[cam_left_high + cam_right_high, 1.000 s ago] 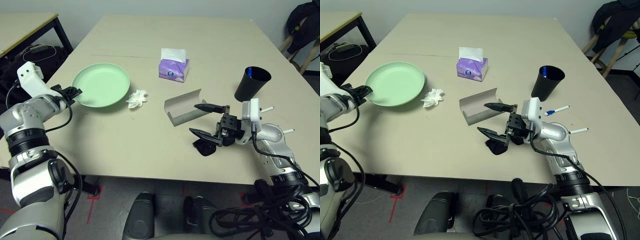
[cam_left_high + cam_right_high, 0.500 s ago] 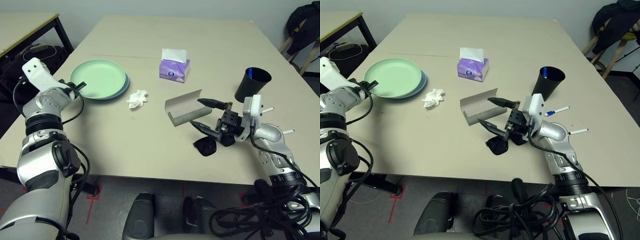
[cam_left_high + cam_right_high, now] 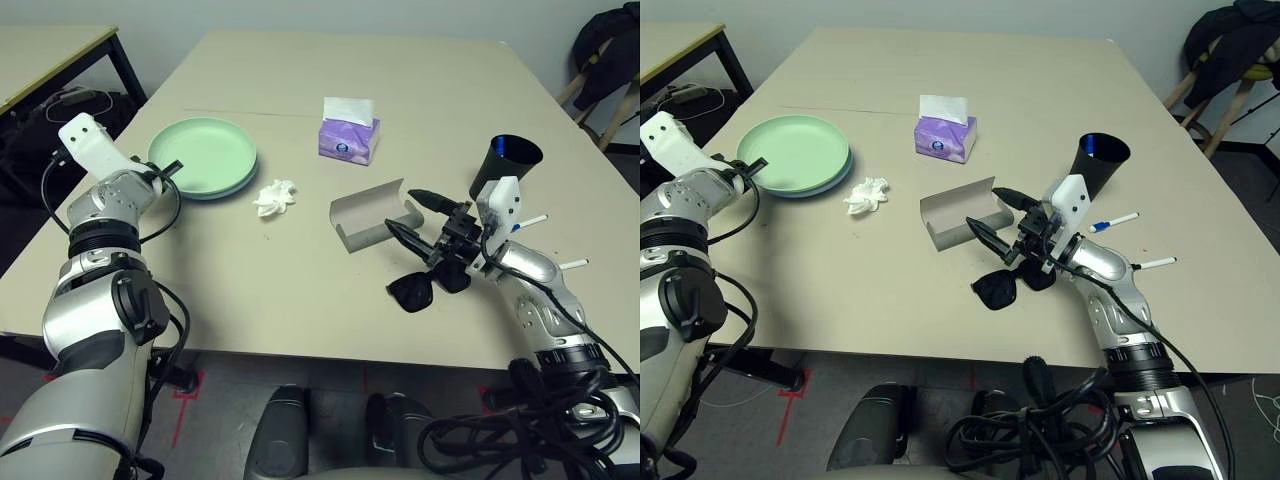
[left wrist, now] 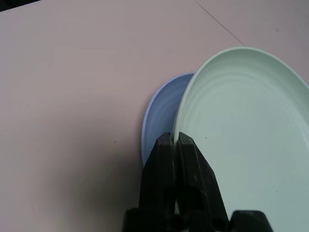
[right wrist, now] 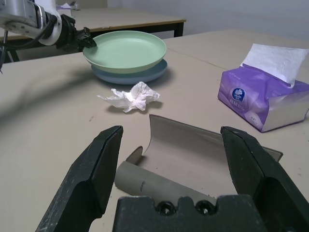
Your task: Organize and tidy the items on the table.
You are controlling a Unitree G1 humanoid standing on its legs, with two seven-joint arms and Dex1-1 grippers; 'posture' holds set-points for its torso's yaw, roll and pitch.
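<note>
A pale-green plate [image 3: 205, 155] lies stacked on a light-blue plate [image 4: 157, 116] at the table's [image 3: 250, 280] left. My left gripper [image 3: 170, 168] is shut on the green plate's near-left rim. A crumpled white tissue wad [image 3: 273, 197] lies just right of the plates. The grey glasses case [image 3: 370, 215] stands open mid-table. My right gripper [image 3: 402, 210] is open, its fingers spread just in front of the case. Black sunglasses [image 3: 412, 292] lie on the table below it. A black cup [image 3: 505, 165] stands at the right, with a blue-white pen [image 3: 1112, 221] beside it.
A purple tissue box [image 3: 348, 135] sits behind the case. A smaller black-legged desk [image 3: 50, 50] stands at the far left with cables under it. A chair with dark clothing [image 3: 610, 40] is at the far right.
My left gripper has shifted the green plate right and away; the blue plate's edge now shows under it. My right gripper has moved from the sunglasses toward the case, still open.
</note>
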